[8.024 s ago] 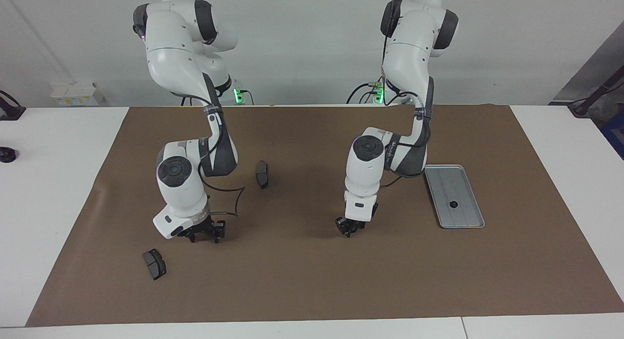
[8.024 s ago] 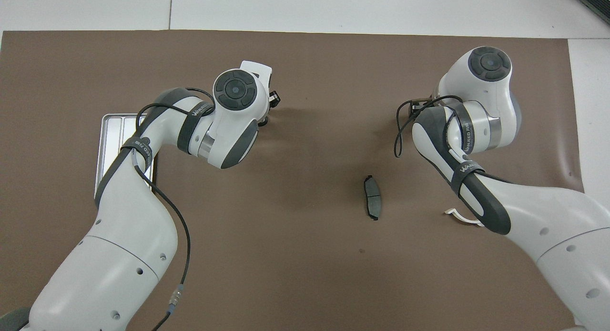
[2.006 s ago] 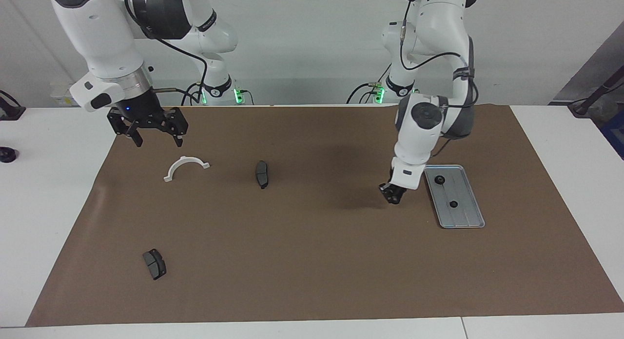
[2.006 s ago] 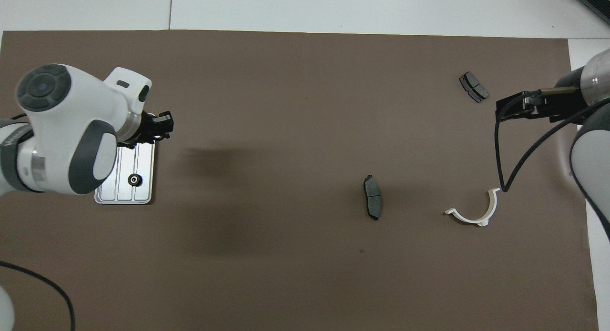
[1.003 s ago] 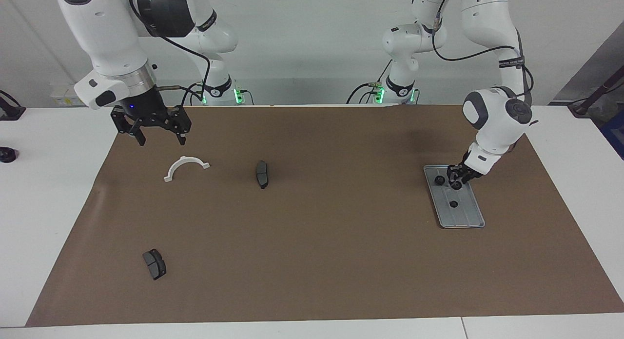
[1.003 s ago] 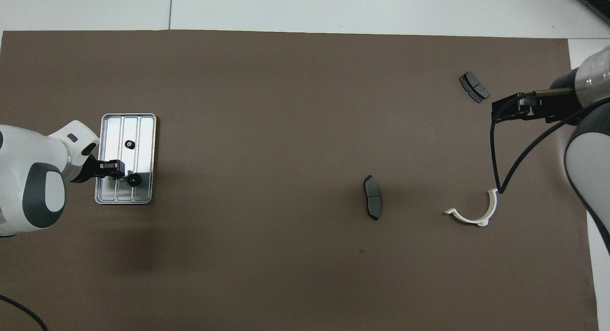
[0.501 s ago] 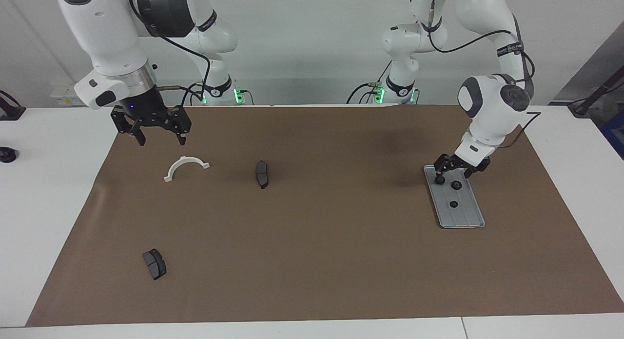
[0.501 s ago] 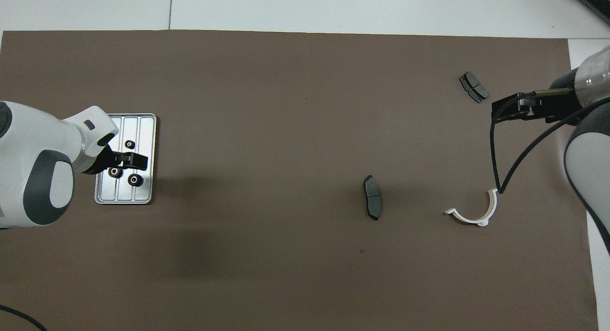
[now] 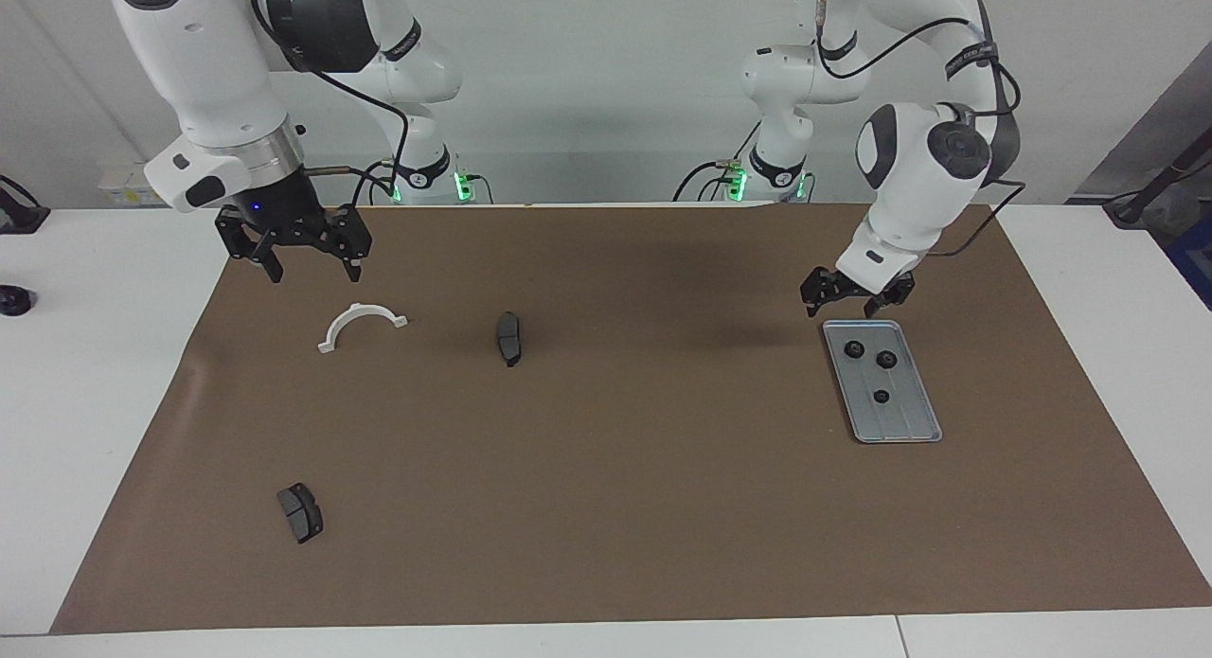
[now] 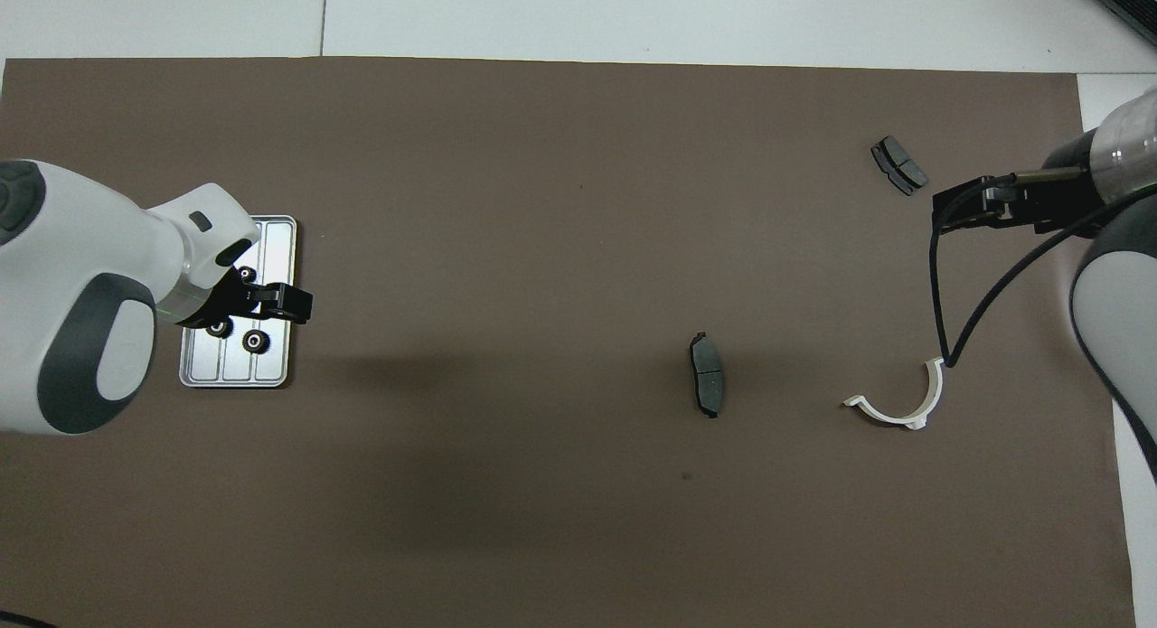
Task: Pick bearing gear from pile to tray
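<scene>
The silver tray [image 9: 904, 417] [image 10: 237, 375] lies toward the left arm's end of the mat. Three black bearing gears rest in it: one [image 9: 853, 349] [image 10: 257, 341], a second [image 9: 886, 359] [image 10: 218, 328] and a third [image 9: 882, 396] [image 10: 245, 274]. My left gripper [image 9: 840, 310] [image 10: 285, 303] hangs open and holds nothing, raised over the tray's long side toward mid-mat. My right gripper [image 9: 315, 275] [image 10: 951, 210] waits open in the air over the mat near the white half-ring bracket [image 9: 363, 325] [image 10: 899, 404]. No loose gear shows on the mat.
One dark brake-pad piece [image 9: 508, 337] [image 10: 707, 386] lies mid-mat. Another [image 9: 300, 512] [image 10: 898, 165] lies farther from the robots at the right arm's end. A brown mat [image 9: 606, 506] covers the white table.
My left gripper opened and left a gear in the tray beside the other two. It then rose off the tray toward mid-mat. The right arm rose high above the mat.
</scene>
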Motion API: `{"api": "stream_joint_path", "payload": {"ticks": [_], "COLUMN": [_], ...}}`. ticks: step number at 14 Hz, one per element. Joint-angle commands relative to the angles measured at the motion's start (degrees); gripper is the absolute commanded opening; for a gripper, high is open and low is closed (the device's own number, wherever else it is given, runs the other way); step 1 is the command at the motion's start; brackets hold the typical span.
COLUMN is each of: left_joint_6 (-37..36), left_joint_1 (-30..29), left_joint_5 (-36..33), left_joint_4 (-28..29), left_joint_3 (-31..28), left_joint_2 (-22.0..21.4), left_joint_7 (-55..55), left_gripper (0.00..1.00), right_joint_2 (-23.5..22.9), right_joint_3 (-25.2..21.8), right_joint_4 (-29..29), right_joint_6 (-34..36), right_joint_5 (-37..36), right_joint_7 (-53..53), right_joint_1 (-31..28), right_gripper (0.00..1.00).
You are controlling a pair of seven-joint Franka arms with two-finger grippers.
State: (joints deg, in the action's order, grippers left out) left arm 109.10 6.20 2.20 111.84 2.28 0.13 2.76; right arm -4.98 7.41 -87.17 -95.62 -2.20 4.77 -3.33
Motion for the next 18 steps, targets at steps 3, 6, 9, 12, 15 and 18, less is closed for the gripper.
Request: {"api": "stream_joint_path", "payload": {"ticks": [3,6,9,12,15,18], "left_joint_6": [-7.76,-12.58,-18.38,-19.01,-21.91,-21.04], "left_joint_1": [-0.49,-1.72,-1.72,-1.89,-1.98,-2.86], "left_joint_5": [0.0,0.52,1.58,1.58,0.53,0.26], "left_joint_4": [-5.14,-10.21,-17.6,-17.79,-21.03,-18.86], "left_joint_3": [-0.7,-0.79,-0.78,-0.87,-1.05,-1.23], "left_joint_2": [-4.78,-5.14,-3.83,-3.73,-2.25,-2.85], "left_joint_7": [0.32,0.05,-0.03,-0.65,-1.18,-4.34], "left_gripper": [1.0,1.0,1.0,1.0,1.0,1.0], "right_joint_2": [1.46,1.46,1.46,1.46,1.46,1.46], "right_joint_3": [0.33,0.33,0.33,0.33,0.33,0.33], "right_joint_4": [-1.95,-1.95,-1.95,-1.95,-1.86,-1.95], "right_joint_6": [-1.06,-0.8,-0.8,-0.8,-0.71,-0.71], "right_joint_5": [0.36,0.36,0.36,0.36,0.36,0.36], "right_joint_7": [-0.47,-0.47,-0.47,-0.47,-0.47,-0.47], "right_joint_1": [-0.45,-0.45,-0.45,-0.54,-0.71,-0.71], "right_gripper": [1.0,1.0,1.0,1.0,1.0,1.0]}}
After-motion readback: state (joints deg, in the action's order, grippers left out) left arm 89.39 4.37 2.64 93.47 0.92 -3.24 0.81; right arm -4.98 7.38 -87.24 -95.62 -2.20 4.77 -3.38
